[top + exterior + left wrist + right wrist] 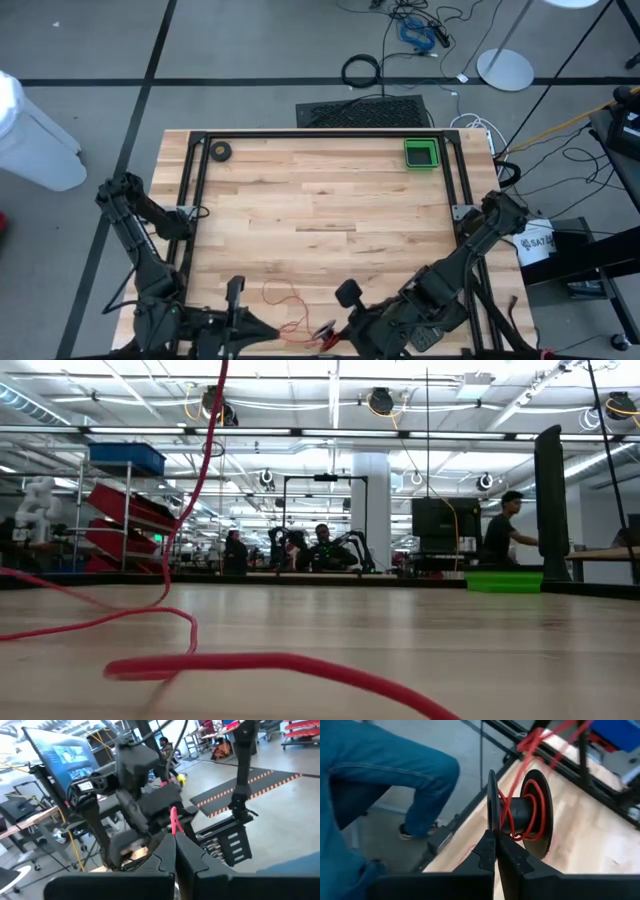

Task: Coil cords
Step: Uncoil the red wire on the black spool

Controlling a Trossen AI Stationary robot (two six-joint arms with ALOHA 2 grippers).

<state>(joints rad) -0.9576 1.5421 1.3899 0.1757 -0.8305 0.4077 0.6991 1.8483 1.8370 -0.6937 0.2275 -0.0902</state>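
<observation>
The cords are one thin red wire. Part of it is wound on a small black spool (522, 812). A loose loop (281, 294) lies on the wood near the table's front edge (250, 663), and one strand rises out of the low view (203, 470). My right gripper (495, 832) is shut on the spool (323, 330) at the front edge. My left gripper (175, 837) stands just left of it (262, 328), pointing level, shut on the wire. My left gripper pinches the red wire (173, 826) between its two fingertips. A short piece stands up above the tips. My right gripper pinches the rim of the spool's nearer flange (491, 812) between its two fingers, slanting down from the table's right. The spool is held above the table, with red turns about its hub (520, 817).
A green tray (421, 154) stands at the far right and a black tape roll (219, 151) at the far left. A black frame rail (320, 133) runs round the table. A person's legs in jeans (380, 780) stand by the near edge.
</observation>
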